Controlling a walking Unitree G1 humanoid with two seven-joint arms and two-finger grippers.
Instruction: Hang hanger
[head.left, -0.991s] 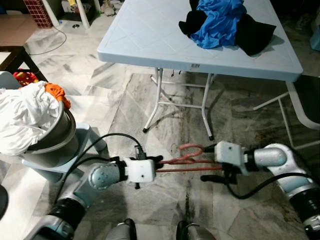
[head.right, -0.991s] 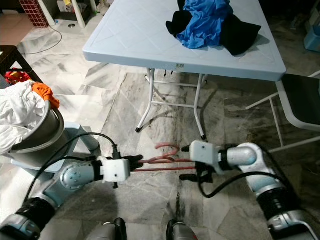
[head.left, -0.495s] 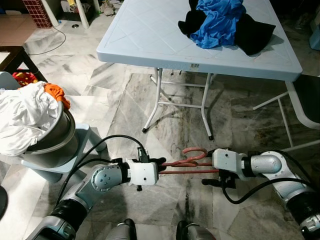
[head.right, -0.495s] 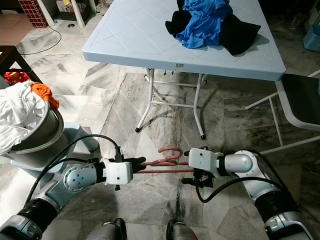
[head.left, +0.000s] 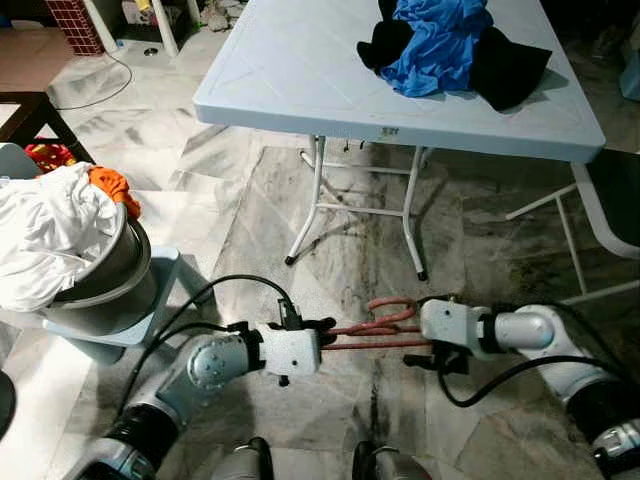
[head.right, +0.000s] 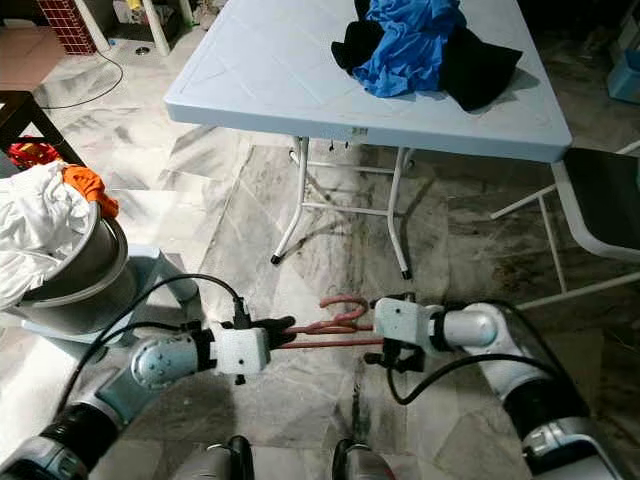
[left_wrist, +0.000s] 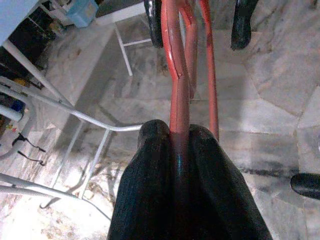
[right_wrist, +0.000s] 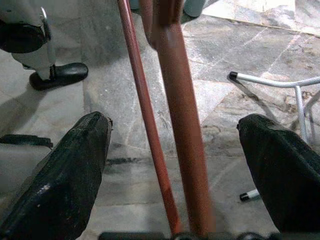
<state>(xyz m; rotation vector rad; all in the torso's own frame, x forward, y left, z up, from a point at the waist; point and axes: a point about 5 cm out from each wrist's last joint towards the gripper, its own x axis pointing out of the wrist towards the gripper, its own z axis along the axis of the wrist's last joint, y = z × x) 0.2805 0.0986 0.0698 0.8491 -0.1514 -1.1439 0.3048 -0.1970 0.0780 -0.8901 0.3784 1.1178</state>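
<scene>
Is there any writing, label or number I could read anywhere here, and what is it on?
Small sticker on the front edge of the white folding table: there is print on the sticker, too small and blurred to read.
Red hanger, pinched by the left end effector: no text visible.
Clothes pile and laundry basket: no readable text.

You're in a home, on a marble-tiled floor (head.left: 250, 200). A folding table (head.left: 300, 70) holds a heap of clothes (head.left: 450, 45), and a laundry pail (head.left: 95, 280) overflows beside it.
</scene>
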